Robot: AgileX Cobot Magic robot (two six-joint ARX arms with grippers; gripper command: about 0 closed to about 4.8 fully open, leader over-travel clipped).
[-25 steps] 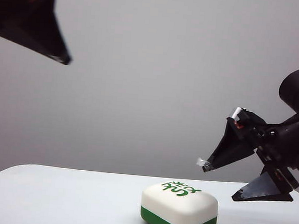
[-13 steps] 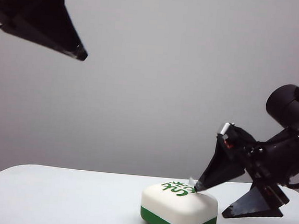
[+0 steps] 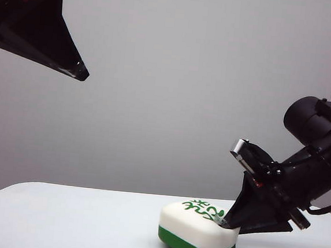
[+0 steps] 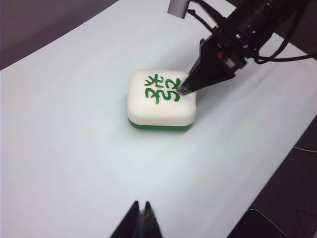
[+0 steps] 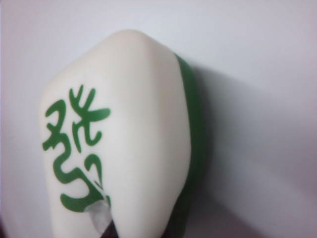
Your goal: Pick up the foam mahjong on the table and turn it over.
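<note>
Clamped on the near right edge of the foam mahjong [image 3: 198,237]: the right tool [image 3: 224,225], jaws drawn together over the block's rim, one tip on the white face at the end of the green character, the other low at the green side. Resting on the table [image 3: 58,219], toward its right front, white half and character up, green half underneath, the end opposite the grip seemingly a little raised. Lying directly ahead of and under the right tool's tips, long axis running roughly away from it, so a lift and roll of that wrist looks like the way to bring green uppermost. High and well apart at upper left: the left tool [image 4: 140,220], fingers pressed together on nothing, plainly the arm nearer the outside camera.
</note>
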